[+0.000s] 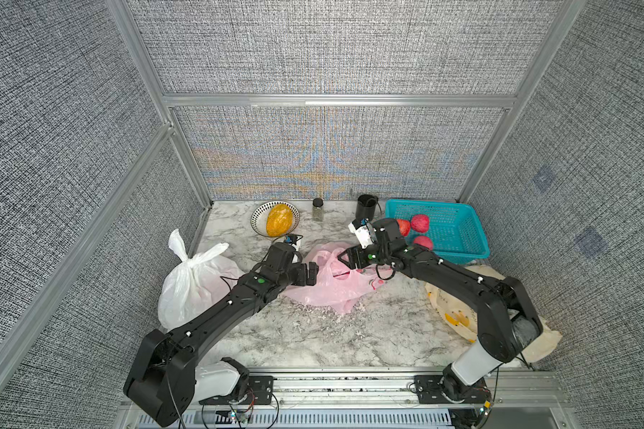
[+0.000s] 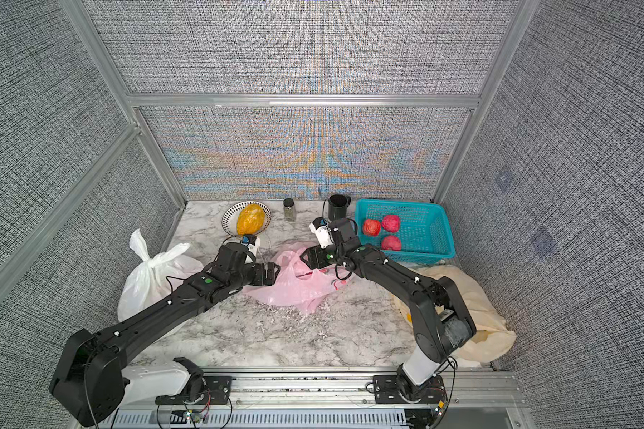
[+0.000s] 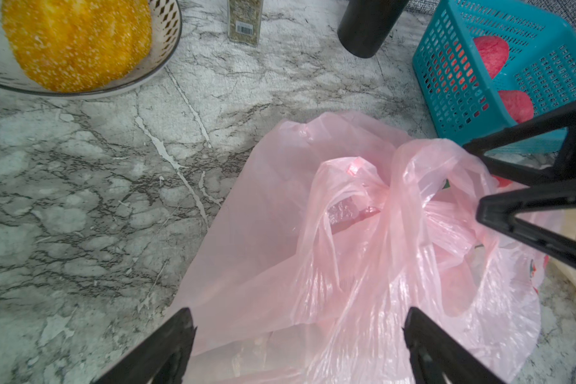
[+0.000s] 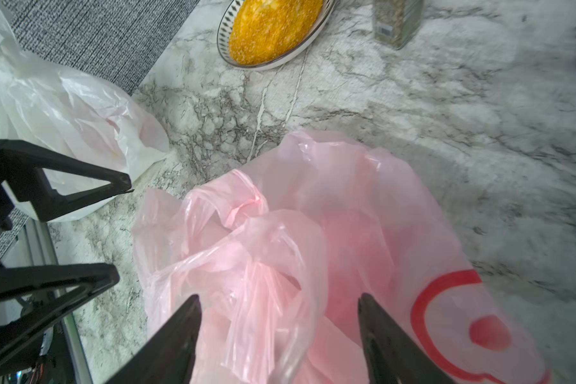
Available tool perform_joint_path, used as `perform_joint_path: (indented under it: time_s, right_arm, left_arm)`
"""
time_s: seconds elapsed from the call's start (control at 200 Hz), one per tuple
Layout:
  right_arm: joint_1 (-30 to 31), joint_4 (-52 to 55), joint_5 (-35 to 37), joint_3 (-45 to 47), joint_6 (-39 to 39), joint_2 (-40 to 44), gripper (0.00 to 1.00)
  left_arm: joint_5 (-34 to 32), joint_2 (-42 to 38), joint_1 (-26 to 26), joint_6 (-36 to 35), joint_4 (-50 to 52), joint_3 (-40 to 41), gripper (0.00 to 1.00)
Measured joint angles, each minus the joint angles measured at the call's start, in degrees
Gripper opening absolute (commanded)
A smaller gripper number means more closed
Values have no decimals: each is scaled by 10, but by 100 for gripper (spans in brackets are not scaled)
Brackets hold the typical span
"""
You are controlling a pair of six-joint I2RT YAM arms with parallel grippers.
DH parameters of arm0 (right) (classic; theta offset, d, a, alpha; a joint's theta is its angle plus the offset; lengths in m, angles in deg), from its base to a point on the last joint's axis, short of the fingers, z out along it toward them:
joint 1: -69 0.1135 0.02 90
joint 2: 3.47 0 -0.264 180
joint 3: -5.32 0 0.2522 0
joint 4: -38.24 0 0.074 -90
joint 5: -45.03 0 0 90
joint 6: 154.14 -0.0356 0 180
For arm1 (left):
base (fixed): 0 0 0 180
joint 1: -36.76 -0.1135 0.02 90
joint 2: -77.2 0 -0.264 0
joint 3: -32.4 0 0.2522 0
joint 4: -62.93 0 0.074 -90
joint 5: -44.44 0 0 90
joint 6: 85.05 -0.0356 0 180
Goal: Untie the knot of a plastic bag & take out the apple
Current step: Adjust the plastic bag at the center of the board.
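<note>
- While both arms are reached in over the marble table [image 1: 313,334], a pink plastic bag [image 1: 328,288] is seen slumped near its middle, between the two grippers; the same bag [image 2: 290,289] is shown in both top views.
- The left gripper [image 1: 313,273] is held at the bag's left edge. Its fingers are spread wide and nothing is gripped.
- In the left wrist view, the left gripper [image 3: 298,316] is shown with loose pink film framed between its two black tips.
- The right gripper [image 1: 344,257] is lowered over the bag's far right side, with its fingers parted as well.
- In the right wrist view, crumpled plastic is seen between the tips of the right gripper [image 4: 279,299] — it is not pinched.
- The bag's handles [image 3: 384,192] are gathered and twisted together at the top; whether a knot is tied there cannot be told.
- A reddish shape [image 4: 363,246] is glimpsed through the film inside the bag — it cannot be said for certain that this is the apple.
- A white plastic bag [image 1: 190,286], knotted at its top, is stood at the table's left edge, partly hidden by the left arm.
- Along the back edge, a patterned bowl [image 1: 256,217] holding an orange-yellow fruit [image 1: 279,223], a small spice jar [image 1: 317,210] and a black cup [image 1: 365,208] are lined up.
- At the back right, a teal basket [image 1: 454,237] is set, and three red fruits [image 1: 419,223] are held in it.
- A cream cloth bag [image 1: 450,315] is spread on the table's right side, partly covered by the right arm.
</note>
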Motion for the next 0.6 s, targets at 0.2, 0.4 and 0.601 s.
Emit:
perform_joint_path:
  time_s: [0.2,0.4,0.601]
  right_arm:
    - [7,1,-9,10,9,-9,33]
    - [17,2,-14,29,16,26,0]
    - [39,10,-26,54,39,72,0]
  left_arm:
    - [2,5,1,-9,1,-9,100]
    - [11,16,1,-24,9,-24,100]
    - [16,35,4,-42,13,-35,100]
